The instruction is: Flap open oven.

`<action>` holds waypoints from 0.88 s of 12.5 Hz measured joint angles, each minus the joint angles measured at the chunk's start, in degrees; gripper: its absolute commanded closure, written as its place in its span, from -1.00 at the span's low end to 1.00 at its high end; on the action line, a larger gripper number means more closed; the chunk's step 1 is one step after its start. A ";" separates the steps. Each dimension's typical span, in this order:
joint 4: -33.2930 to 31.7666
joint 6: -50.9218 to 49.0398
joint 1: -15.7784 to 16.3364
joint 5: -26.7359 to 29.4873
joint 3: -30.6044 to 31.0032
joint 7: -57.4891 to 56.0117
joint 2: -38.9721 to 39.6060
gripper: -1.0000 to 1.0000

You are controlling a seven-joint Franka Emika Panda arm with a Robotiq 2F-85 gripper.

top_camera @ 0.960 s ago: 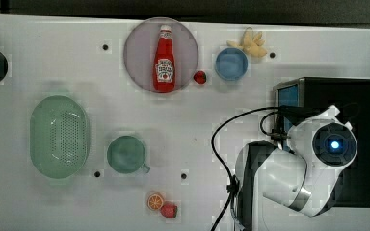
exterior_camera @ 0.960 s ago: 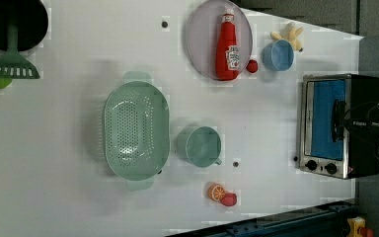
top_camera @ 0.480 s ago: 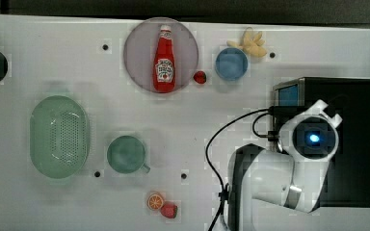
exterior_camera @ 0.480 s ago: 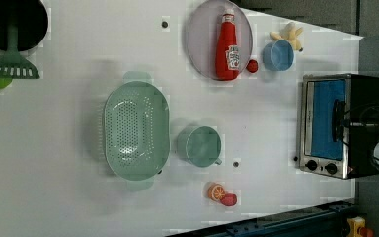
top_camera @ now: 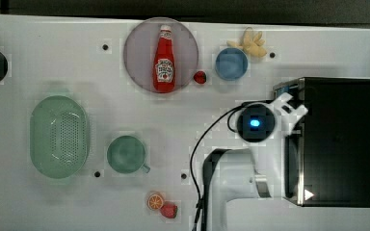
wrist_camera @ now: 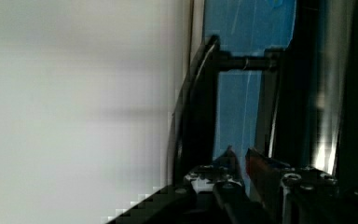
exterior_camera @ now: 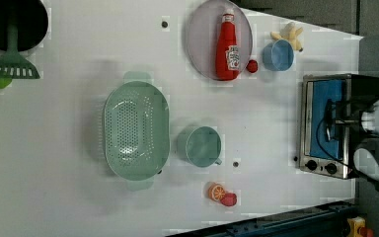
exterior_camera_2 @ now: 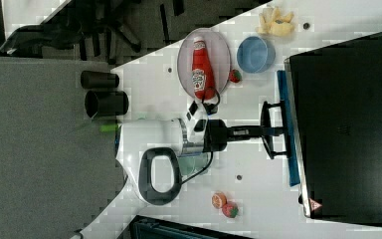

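One boxy toaster oven (exterior_camera: 333, 126) with black top, steel frame, blue-tinted glass door and two black knobs sits at the white counter's (top_camera: 125, 202) edge, on the top view's right. Door looks shut, upright against the frame. Black bar handle (exterior_camera_2: 267, 130) sticks out from the door; claw (exterior_camera_2: 258, 131) is right at it, arm stretched level toward oven. Claw state: cannot tell, fingers hidden by the handle. Outward from oven: blue bowl (top_camera: 231, 63) and yellow banana bunch (top_camera: 250, 42) near, then red ketchup bottle (top_camera: 164, 60) lying on grey round plate (top_camera: 137, 57), teal mug (top_camera: 124, 154), green oval colander (top_camera: 59, 136) farthest.
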 measured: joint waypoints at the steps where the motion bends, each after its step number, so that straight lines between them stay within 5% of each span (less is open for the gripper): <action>1: 0.00 -1.68 0.41 -4.03 1.45 3.92 0.66 0.65; 4: -0.11 -4.98 2.23 -11.50 5.69 15.68 3.69 0.65; 11: 1.23 -7.13 8.65 -17.77 9.73 31.01 15.94 0.65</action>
